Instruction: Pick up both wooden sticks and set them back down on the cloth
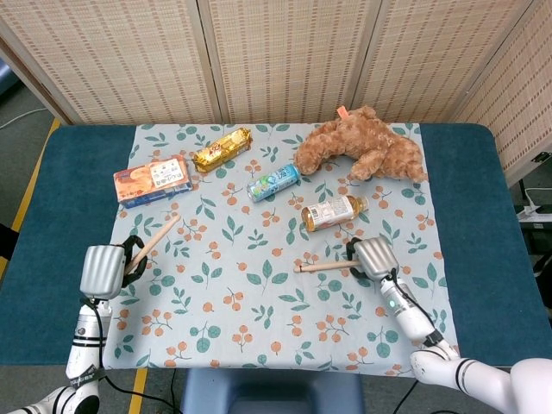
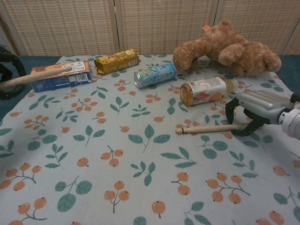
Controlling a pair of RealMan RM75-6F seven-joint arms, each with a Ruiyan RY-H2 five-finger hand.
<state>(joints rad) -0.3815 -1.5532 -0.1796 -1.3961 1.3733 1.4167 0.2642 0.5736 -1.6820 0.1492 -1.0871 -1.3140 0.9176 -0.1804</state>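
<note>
Wooden sticks: two. Left hand (image 1: 103, 271) grasps one (image 1: 153, 241); right hand (image 1: 373, 257) curls over other (image 1: 323, 266), grip unclear.

In the chest view the left hand (image 2: 8, 75) is cut by the picture's edge, so its grip on the left wooden stick (image 2: 35, 78) cannot be seen. The right hand (image 2: 255, 111) covers the far end of the right wooden stick (image 2: 211, 128); contact is unclear.
</note>
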